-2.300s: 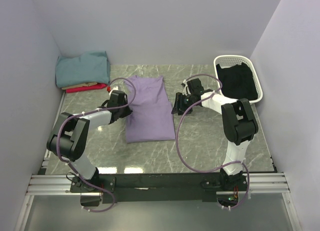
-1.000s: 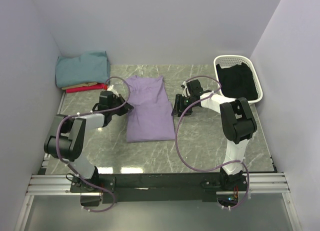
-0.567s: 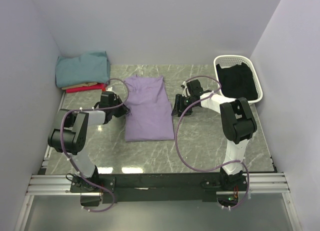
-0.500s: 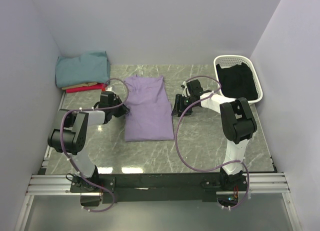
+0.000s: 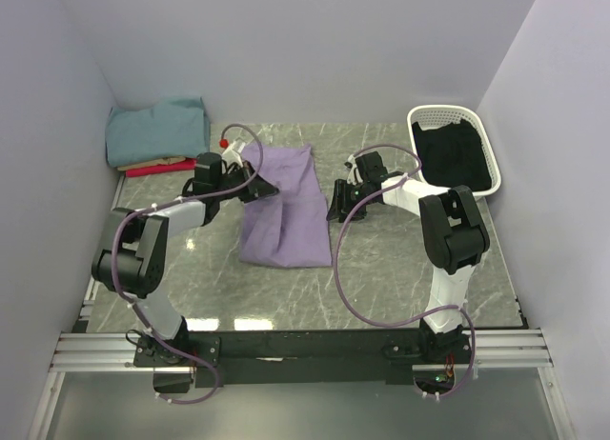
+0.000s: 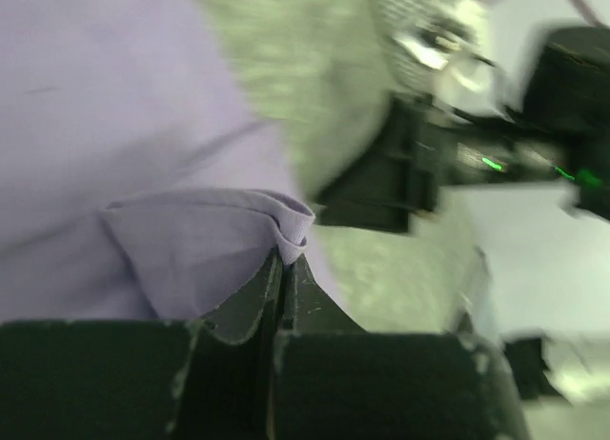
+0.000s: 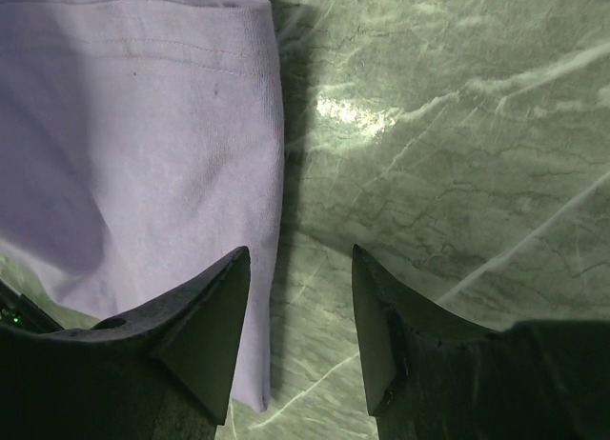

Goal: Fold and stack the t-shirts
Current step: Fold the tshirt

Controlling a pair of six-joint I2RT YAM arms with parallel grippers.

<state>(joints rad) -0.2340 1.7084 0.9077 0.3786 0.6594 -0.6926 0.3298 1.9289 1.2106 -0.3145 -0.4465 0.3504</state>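
Note:
The lavender t-shirt point(image 5: 291, 221) lies flat mid-table, folded to a long strip. My left gripper point(image 5: 264, 188) is shut on its left edge, which is raised and drawn over the cloth. In the left wrist view the gripper point(image 6: 286, 261) pinches a small fold of lavender t-shirt point(image 6: 191, 240). My right gripper point(image 5: 335, 204) stands open low beside the shirt's right edge. Its fingers point(image 7: 214, 307) straddle that hem, the gripper point(image 7: 297, 255) over bare marble next to the lavender t-shirt point(image 7: 143, 145). Folded teal point(image 5: 157, 130), tan point(image 5: 152, 162) and red point(image 5: 143, 171) t-shirts are stacked back left.
A white basket point(image 5: 448, 110) holding black cloth point(image 5: 457, 154) stands at the back right. Walls close in on the left, back and right. The marble table point(image 5: 400, 269) shows bare in front of the shirt.
My left gripper has risen from the table at the shirt's left side and swung right, lifting the left edge with it. The right arm has stayed still.

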